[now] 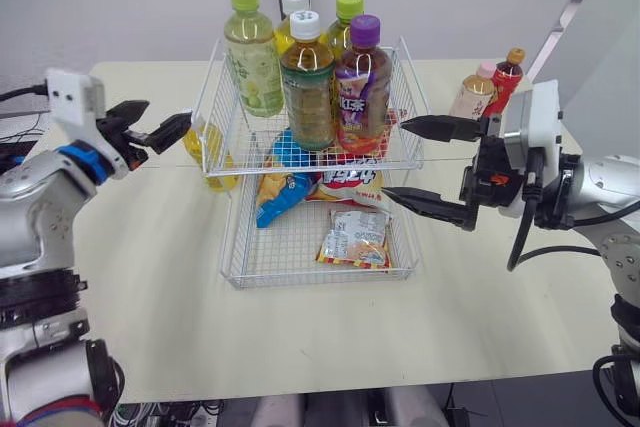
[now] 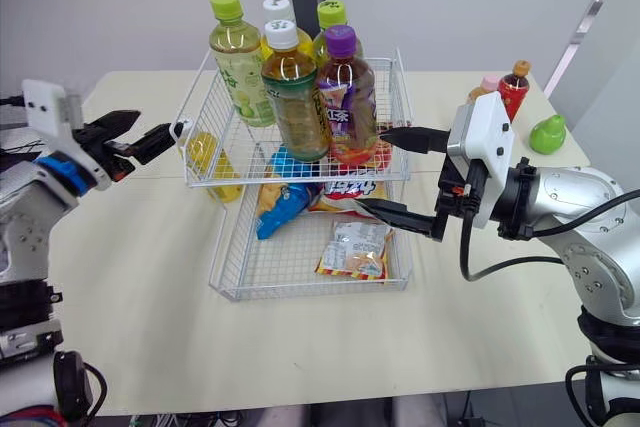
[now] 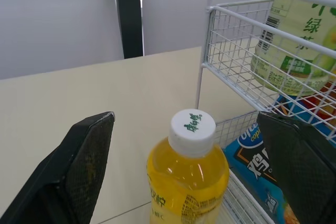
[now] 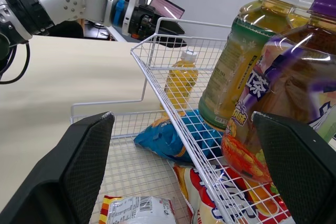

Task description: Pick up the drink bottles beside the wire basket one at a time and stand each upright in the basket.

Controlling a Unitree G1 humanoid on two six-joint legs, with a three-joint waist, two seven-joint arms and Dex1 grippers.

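The left jaws are released and spread wide at the left middle of the head view, grasping nothing. The yellow bottle [image 3: 187, 182] stands upright just ahead of them, on the surface [image 1: 150, 277] right beside the left side of the wire basket [image 1: 325, 280]. The right jaws, at the right middle, are likewise spread and empty, aimed at the basket's right side.

By my reading the task is past halfway. Five bottles already stand upright in the upper tier:
- a pale green bottle [image 1: 253, 57]
- a tea bottle [image 1: 307, 87]
- a purple-capped bottle [image 1: 362, 87]
- behind them, a white-capped bottle [image 1: 294, 2] and a green-capped bottle [image 1: 348, 9]

Three remain outside: the yellow bottle, and at the upper right a pink-capped bottle [image 1: 472, 97] and a red bottle [image 1: 507, 79]. That makes eight bottles

The lower tier holds three snack packets: a blue bag [image 1: 280, 192], a red packet [image 1: 345, 182] and a small packet [image 1: 355, 239]
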